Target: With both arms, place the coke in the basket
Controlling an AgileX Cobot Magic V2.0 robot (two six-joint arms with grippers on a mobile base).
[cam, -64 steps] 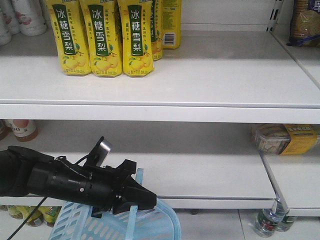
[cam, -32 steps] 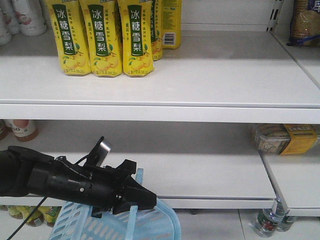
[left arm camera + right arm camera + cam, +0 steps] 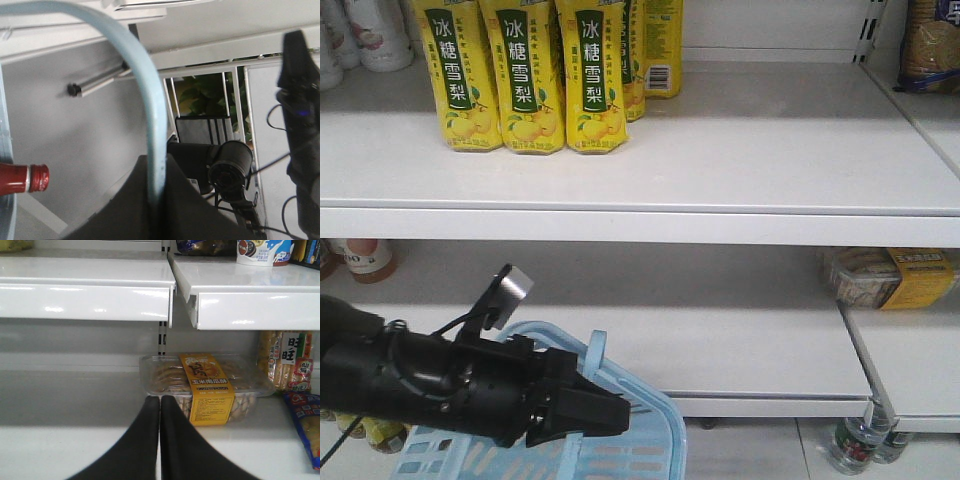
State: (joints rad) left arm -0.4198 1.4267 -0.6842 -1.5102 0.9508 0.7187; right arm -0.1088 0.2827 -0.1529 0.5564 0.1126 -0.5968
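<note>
The pale blue basket hangs at the bottom of the front view, in front of the lower shelf. My left gripper is shut on its flat swing handle. In the left wrist view that handle curves up out of the closed left gripper. The coke shows only its red neck and cap at the left edge, beside a strip of basket wall; the front view hides it. My right gripper is shut on nothing, pointing at a lower shelf.
Yellow pear-drink bottles stand on the upper shelf. A clear cookie box with a yellow label lies right behind the right fingertips, with snack packs to its right. Water bottles stand on the floor at right.
The left arm has shifted down and left in the front view, and the basket has swung so much more of its rim and handle shows. The grip on the handle is unchanged.
</note>
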